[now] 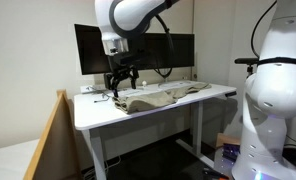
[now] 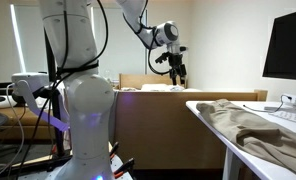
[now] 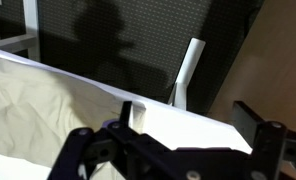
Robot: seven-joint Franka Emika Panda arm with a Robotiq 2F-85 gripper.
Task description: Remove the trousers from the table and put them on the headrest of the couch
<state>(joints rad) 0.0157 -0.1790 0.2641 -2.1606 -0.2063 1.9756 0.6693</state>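
Wrist view first: the claw (image 3: 173, 150) has its two black fingers (image 3: 80, 150) spread wide apart with nothing between them, so it is open and empty. Under it lie the beige trousers (image 3: 38, 110), all rumpled on the white tabletop (image 3: 183, 125) and close to its edge. Past that edge a white table leg (image 3: 188, 70) goes down to the dark floor. In an exterior view the claw (image 1: 122, 86) hangs well above one end of the trousers (image 1: 166, 97), and I cannot see it touching the cloth. The trousers are stretched out long across the tabletop (image 1: 98, 112), in front of two dark monitors (image 1: 138, 48). I think the claw is open like that because it is getting ready to pinch the cloth. It is over the end that lies toward the tan headrest (image 1: 50, 135), which stands slanted beside the table with a whitish cushion (image 1: 8, 158) next to it. That looks like a smart place to grab, since the trip to the headrest would be short. The trousers are soft and floppy, so I guess most of them will hang down and drag along behind. The claw may need to lift high so the cloth clears the table edge and flops over the top of the headrest. None of the moving is done yet.
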